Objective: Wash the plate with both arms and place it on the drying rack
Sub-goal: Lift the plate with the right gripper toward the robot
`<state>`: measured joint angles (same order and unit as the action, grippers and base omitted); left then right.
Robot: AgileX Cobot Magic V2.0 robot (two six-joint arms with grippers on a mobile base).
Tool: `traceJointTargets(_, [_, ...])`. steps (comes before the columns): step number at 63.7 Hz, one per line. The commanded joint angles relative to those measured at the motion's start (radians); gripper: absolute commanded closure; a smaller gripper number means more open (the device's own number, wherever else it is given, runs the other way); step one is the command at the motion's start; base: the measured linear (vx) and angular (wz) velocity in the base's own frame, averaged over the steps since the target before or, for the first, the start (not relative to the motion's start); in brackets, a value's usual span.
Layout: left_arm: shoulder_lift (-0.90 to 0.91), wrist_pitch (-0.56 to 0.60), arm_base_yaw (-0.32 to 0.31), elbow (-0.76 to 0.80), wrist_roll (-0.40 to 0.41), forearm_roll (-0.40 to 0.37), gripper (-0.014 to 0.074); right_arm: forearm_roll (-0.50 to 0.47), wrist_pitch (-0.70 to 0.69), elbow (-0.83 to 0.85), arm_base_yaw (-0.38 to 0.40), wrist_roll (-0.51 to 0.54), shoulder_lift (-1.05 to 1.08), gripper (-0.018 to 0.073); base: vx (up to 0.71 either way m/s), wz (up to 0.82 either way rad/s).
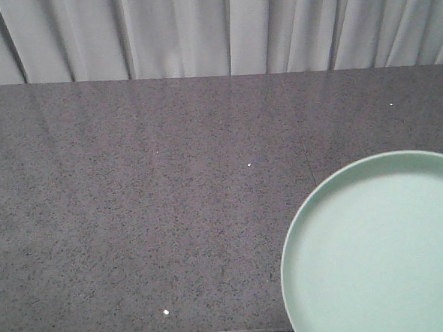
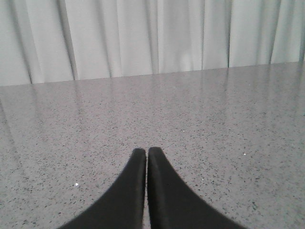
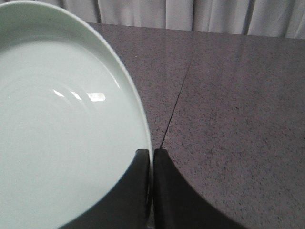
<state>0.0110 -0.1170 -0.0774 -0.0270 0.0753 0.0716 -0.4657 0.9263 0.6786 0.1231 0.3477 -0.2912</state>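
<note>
Over the bench (image 1: 133,201) at right, the right claw (image 3: 152,152) clamps the rim of the plate (image 3: 62,119), which spreads to its left; the left claw (image 2: 146,150), closed empty, hangs farther off.

No words, numbers, labels or signs are showing up to read in any view. The plate (image 1: 377,254) is looking plain, and the speckled surface (image 1: 133,201) and the curtain (image 1: 198,32) behind it are carrying no writing either.
</note>
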Motion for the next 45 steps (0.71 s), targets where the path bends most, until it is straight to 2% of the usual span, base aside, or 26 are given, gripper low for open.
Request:
traceJointTargets(1, [0.016,0.072,-0.004,-0.021,0.011,-0.007,0.0602,0.034,-0.059,-0.021,0.003,-0.038,0.030,0.0561,0.00,0.00])
traceJointTargets(9, [0.016,0.072,-0.004,-0.021,0.011,-0.007,0.0602,0.035,-0.055,-0.030,-0.010,-0.035,0.024,0.0561,0.00,0.00])
traceJointTargets(17, [0.016,0.072,-0.004,-0.021,0.011,-0.007,0.0602,0.042,-0.115,-0.029,-0.074,-0.035,0.024,0.0561,0.00,0.00])
traceJointTargets(26, [0.016,0.072,-0.004,-0.021,0.011,-0.007,0.0602,0.075,-0.103,-0.029,-0.130,-0.035,0.024,0.0561,0.00,0.00])
traceJointTargets(45, [0.016,0.072,-0.004,-0.021,0.011,-0.007,0.0602,0.065,-0.037,-0.029,-0.126,-0.042,0.024,0.0561,0.00,0.00])
